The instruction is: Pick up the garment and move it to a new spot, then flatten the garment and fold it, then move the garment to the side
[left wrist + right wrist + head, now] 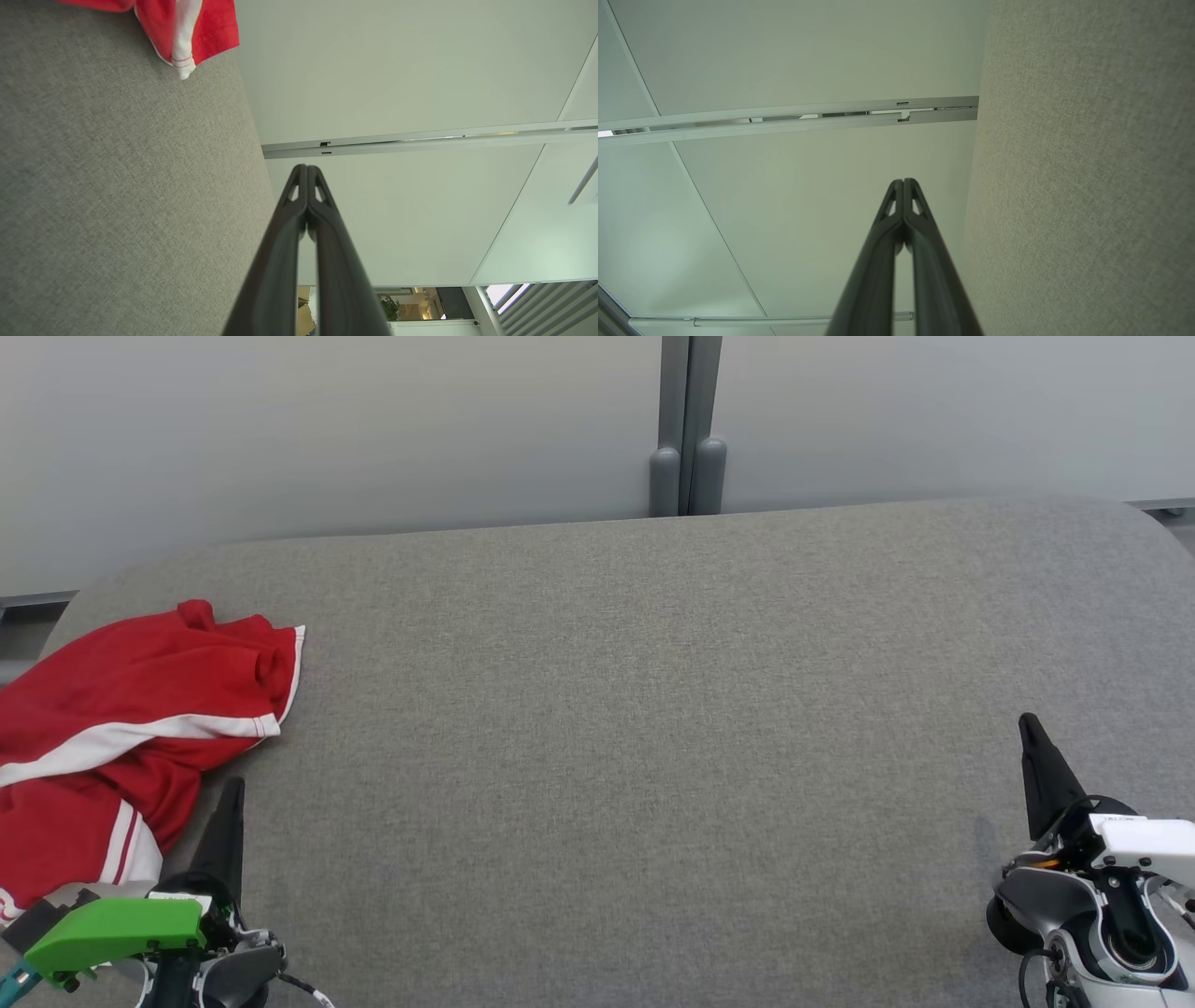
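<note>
Your left gripper (237,788) and right gripper (1027,721) sit closed, empty, with the red white-striped garment (121,709) crumpled just beside the left jaws

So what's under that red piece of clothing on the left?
The red garment lies crumpled on the grey cloth-covered table, which shows beside it. Whether anything is tucked beneath its folds cannot be seen; the fabric covers that.
</note>
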Motion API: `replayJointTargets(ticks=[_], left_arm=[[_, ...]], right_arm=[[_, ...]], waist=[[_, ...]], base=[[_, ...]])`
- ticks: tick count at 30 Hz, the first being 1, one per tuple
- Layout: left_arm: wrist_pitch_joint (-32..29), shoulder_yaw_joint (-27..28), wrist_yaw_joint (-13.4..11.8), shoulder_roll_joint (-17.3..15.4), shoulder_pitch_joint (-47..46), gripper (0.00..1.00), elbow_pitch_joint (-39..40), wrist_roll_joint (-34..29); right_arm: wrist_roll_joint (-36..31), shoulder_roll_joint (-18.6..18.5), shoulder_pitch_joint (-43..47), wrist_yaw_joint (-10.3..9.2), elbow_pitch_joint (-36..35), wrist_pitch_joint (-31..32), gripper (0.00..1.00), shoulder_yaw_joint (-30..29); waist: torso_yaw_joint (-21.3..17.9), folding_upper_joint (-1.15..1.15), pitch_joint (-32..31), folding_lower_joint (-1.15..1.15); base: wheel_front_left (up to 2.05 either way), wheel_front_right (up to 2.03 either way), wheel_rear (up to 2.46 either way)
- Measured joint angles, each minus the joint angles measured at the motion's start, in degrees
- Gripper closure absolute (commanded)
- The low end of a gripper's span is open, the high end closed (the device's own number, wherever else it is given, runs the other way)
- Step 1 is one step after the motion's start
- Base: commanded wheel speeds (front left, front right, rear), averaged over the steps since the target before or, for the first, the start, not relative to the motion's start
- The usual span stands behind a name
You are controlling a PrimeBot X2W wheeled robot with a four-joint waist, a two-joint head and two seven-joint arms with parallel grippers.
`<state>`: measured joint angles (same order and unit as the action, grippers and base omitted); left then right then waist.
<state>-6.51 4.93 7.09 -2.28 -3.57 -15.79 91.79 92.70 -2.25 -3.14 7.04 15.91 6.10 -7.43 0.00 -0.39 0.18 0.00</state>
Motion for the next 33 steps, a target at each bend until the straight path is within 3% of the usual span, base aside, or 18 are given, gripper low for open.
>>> replayJointTargets(ticks=[33], left_arm=[[0.00,0.00,0.00,0.00,0.00,1.00,0.01,0.00]], right_arm=[[0.00,0.01,0.00,0.00,0.00,0.00,1.00,-0.01]], waist=[[0.00,0.00,0.00,0.00]], base=[[0.00,0.00,0.00]])
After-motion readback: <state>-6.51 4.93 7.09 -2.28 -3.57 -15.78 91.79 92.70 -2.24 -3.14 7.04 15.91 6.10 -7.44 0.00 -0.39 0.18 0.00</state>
